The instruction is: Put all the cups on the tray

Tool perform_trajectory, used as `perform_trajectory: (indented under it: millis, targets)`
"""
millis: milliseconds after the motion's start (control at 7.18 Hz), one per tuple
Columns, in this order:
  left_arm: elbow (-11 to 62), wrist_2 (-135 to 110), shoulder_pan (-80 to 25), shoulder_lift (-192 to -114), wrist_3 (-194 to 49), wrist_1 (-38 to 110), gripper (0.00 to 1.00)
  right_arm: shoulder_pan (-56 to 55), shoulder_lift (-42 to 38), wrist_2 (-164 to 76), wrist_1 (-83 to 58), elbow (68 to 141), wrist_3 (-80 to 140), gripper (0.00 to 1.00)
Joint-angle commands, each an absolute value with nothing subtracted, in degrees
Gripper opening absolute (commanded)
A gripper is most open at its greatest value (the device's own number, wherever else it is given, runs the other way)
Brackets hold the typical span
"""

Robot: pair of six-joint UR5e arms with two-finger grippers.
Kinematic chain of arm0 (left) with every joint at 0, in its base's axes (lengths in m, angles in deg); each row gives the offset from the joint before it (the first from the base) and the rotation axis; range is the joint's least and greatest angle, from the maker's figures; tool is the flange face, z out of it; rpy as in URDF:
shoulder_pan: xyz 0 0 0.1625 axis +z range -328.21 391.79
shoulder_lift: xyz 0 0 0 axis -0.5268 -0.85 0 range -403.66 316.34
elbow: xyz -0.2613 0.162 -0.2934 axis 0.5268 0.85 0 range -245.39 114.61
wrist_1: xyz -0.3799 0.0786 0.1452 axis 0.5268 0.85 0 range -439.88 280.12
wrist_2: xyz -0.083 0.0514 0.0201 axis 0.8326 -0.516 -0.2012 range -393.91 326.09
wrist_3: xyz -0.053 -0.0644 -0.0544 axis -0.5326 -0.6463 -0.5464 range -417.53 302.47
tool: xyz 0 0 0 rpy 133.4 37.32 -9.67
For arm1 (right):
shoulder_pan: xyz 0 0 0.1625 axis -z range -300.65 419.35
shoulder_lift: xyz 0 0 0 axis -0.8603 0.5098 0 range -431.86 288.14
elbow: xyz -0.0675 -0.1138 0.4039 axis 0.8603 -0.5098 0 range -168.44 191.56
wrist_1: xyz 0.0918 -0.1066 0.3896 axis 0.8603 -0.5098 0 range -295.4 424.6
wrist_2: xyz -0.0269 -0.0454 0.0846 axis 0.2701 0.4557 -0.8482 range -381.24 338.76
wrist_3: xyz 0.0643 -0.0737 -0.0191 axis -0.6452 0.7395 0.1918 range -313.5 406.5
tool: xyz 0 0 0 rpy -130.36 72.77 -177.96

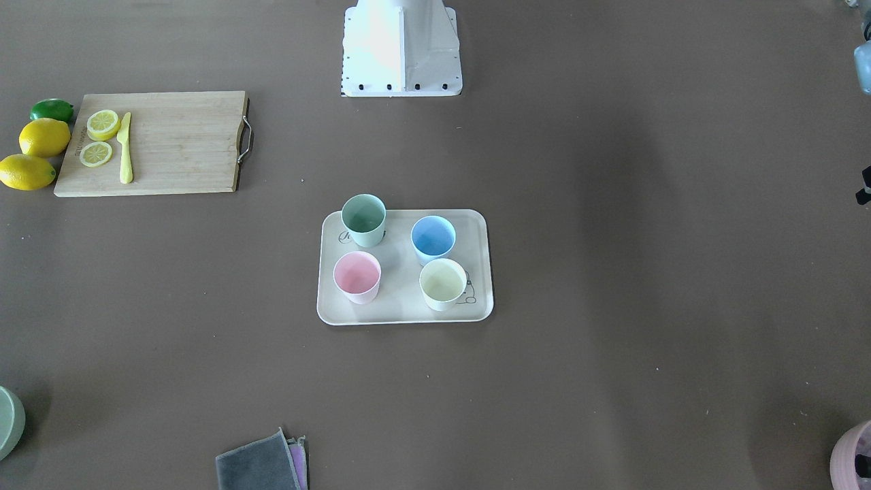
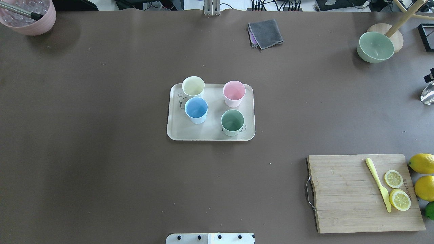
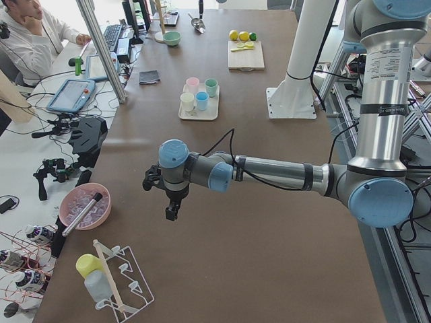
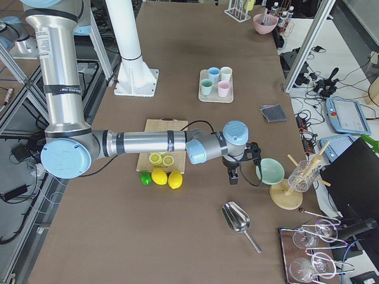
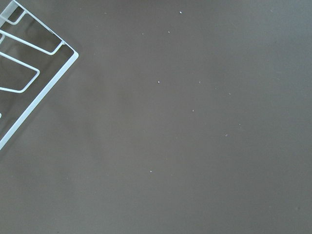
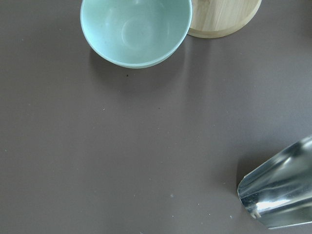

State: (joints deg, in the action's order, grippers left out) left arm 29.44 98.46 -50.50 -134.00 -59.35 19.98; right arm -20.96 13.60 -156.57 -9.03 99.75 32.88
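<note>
Far off on my left, the left gripper [image 3: 172,208] hangs over bare table [image 2: 101,169]. In the left side view the pink bowl [image 3: 84,205] is at its 9 o'clock, and a wire rack [image 5: 34,73] cuts the corner of its wrist camera. Only the side view shows this gripper, and its fingers stand open.

At table centre in the overhead view sits the tray [image 2: 203,134], carrying all four cups upright. The cream-yellow cup [image 2: 193,86] is at 11 o'clock and the light blue cup [image 2: 196,109] close by it at 8. The pink cup [image 2: 234,93] is at 1 and the mint green cup [image 2: 232,122] at 4.

From the tray, a grey cloth [image 2: 266,33] lies at 1 o'clock and the cutting board [image 2: 356,193] at 4.

Far right, the right gripper [image 4: 233,176] hangs beside the green bowl [image 6: 135,29], with a metal scoop [image 6: 280,195] near. Its fingers are open too.
</note>
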Motion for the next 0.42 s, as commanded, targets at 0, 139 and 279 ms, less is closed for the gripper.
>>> perform_trajectory:
  millis: [0,139,279]
  targets:
    - [31.72,98.37,-50.82,-133.22,-59.28,19.96,0.98,-21.16,13.83,-156.67,-8.88,99.89,32.88,1.00]
    - [32.17,98.37,-51.09,-133.14,-59.28,19.88,0.98,-21.25,13.83,-156.76,-8.97,99.89,32.88,1.00]
    - [32.61,98.37,-51.35,-133.05,-59.20,19.88,0.98,-21.25,13.92,-156.76,-8.88,99.98,32.88,1.00]
